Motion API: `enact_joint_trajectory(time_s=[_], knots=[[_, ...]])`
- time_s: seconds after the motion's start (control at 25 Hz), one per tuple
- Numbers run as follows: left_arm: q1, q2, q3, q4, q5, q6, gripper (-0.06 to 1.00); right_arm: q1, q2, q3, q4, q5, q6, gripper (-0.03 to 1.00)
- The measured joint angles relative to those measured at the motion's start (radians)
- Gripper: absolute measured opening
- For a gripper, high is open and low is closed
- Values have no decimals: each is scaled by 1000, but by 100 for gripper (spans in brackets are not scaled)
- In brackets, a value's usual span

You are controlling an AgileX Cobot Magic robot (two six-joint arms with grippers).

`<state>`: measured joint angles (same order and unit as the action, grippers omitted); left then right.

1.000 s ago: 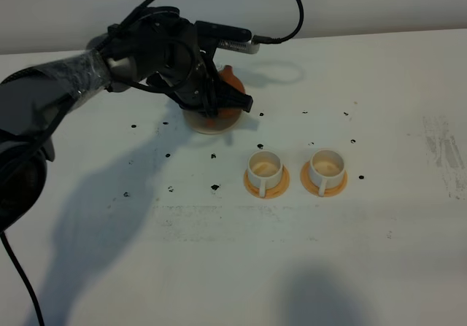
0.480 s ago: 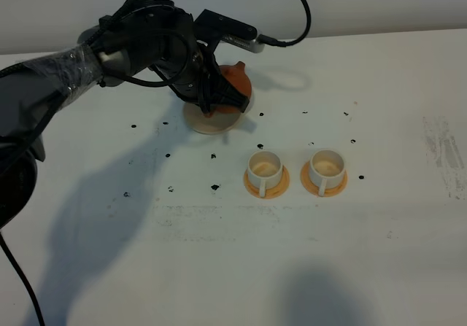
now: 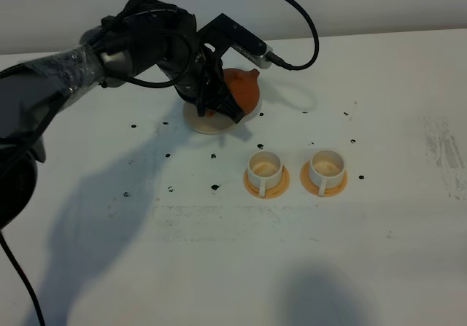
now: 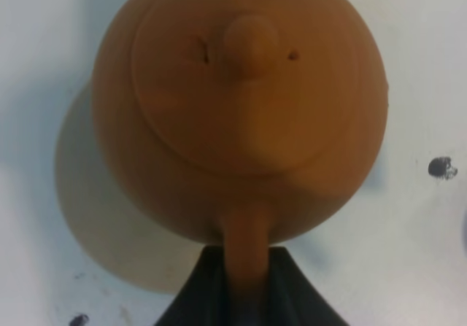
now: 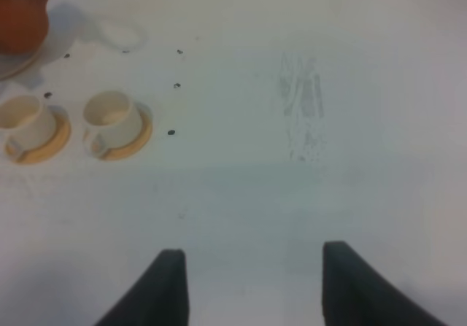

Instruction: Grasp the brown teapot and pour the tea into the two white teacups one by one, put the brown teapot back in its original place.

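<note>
Our left pincer (image 4: 244,286) clamps the teapot (image 4: 241,107) by its handle, over the saucer (image 4: 95,216) near the cups (image 3: 264,167). Our right pincer (image 5: 252,286) gapes wide over open counter (image 5: 292,195), well apart from them.

Likely a robotics lab test bench: bare white surface (image 3: 233,268) flecked with black marks (image 3: 214,187), blank pale wall (image 3: 365,1) along its far edge, cabled black robot arm (image 3: 66,78).

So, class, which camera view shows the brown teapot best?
Left wrist: the brown teapot fills it, lid clear. Exterior high shows only its side, partly hidden; right wrist catches it small at the edge.
</note>
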<state>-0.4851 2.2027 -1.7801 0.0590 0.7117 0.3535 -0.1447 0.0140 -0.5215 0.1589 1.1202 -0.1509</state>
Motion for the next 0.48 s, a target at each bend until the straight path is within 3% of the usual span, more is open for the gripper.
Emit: enact_joint_trajectory(time_s=[0.48], knots=[[10, -135, 171, -48, -136, 190, 9, 0, 0, 0, 0, 0, 0, 42]])
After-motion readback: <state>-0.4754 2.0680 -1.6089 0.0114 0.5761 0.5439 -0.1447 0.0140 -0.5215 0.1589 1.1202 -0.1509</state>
